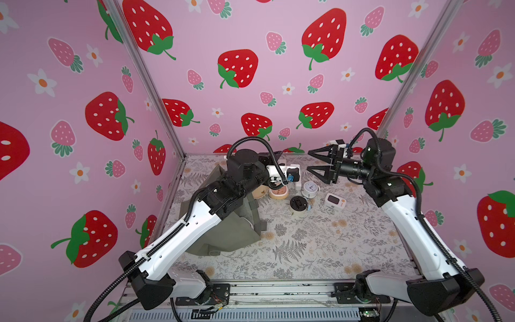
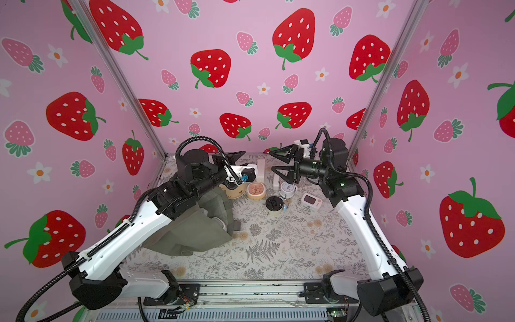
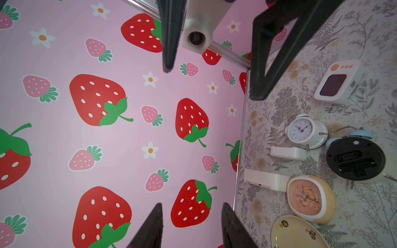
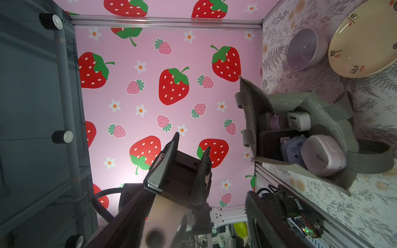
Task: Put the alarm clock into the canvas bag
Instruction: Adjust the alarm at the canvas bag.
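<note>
Reaching step, I judge: right gripper (image 1: 308,160) and left gripper (image 4: 192,141) hover, jaws apart, empty. The twin-bell alarm clock (image 1: 310,189) stands near the middle of the table (image 1: 320,245), and the canvas bag (image 1: 228,237) lies at its left edge. Next move: descend and clamp the clock.

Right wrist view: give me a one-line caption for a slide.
Open canvas bag lying on the floral table with several small clocks inside, a cream plate and lilac bowl nearby.
</note>
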You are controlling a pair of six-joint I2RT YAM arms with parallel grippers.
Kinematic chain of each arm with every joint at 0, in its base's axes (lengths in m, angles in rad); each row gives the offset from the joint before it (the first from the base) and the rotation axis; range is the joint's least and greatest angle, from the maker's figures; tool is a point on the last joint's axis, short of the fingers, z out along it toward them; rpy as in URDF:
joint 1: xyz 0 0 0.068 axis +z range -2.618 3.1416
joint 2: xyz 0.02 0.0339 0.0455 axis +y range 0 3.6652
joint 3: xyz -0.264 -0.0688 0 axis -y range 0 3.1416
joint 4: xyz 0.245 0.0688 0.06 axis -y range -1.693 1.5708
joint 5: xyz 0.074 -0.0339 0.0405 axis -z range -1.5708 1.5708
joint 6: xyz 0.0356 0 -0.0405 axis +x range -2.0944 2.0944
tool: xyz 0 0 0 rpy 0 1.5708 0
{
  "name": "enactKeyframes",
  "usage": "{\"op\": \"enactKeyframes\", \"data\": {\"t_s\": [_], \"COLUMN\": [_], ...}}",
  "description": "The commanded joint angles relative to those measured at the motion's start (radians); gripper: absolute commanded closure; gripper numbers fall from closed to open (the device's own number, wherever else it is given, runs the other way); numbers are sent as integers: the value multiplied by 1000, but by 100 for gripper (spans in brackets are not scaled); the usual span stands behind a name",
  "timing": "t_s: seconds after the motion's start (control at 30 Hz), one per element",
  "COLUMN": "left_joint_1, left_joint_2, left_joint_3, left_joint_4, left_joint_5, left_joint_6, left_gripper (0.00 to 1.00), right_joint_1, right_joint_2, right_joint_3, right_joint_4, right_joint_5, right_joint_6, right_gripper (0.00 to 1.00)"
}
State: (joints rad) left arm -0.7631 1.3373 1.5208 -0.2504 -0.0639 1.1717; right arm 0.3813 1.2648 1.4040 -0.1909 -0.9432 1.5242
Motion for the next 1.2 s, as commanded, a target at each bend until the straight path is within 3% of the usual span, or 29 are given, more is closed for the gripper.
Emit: {"op": "enactKeyframes", "data": {"t_s": [0.0, 0.27, 0.43, 0.53, 0.63, 0.73, 0.9, 1.07, 1.17], "left_joint_1": [8, 39, 120, 254, 424, 508, 533, 533, 534], "left_joint_2": [-34, -181, -258, -239, -181, -79, 137, 242, 278], "left_joint_3": [5, -105, -98, 20, 139, 262, 484, 507, 498], "left_joint_4": [28, 33, -150, -426, -687, -933, -1272, -1328, -1348], "left_joint_5": [16, -124, -254, -215, -37, 60, 105, 167, 124], "left_joint_6": [-75, -537, -930, -1251, -1457, -1535, -1580, -1609, -1627], "left_gripper": [52, 35, 22, 16, 12, 9, 6, 5, 6], "right_joint_1": [-4, -5, 47, 167, 283, 349, 375, 376, 375], "right_joint_2": [8, 7, 58, 147, 249, 324, 378, 429, 444], "right_joint_3": [28, -5, 8, 32, 29, -7, -97, -86, -61], "right_joint_4": [-37, -274, -405, -433, -411, -342, -191, -208, -234], "right_joint_5": [-14, 100, 226, 274, 320, 340, 332, 372, 390], "right_joint_6": [-27, -321, -658, -840, -951, -978, -941, -983, -1012], "right_gripper": [25, 25, 27, 26, 22, 20, 19, 16, 16]}}
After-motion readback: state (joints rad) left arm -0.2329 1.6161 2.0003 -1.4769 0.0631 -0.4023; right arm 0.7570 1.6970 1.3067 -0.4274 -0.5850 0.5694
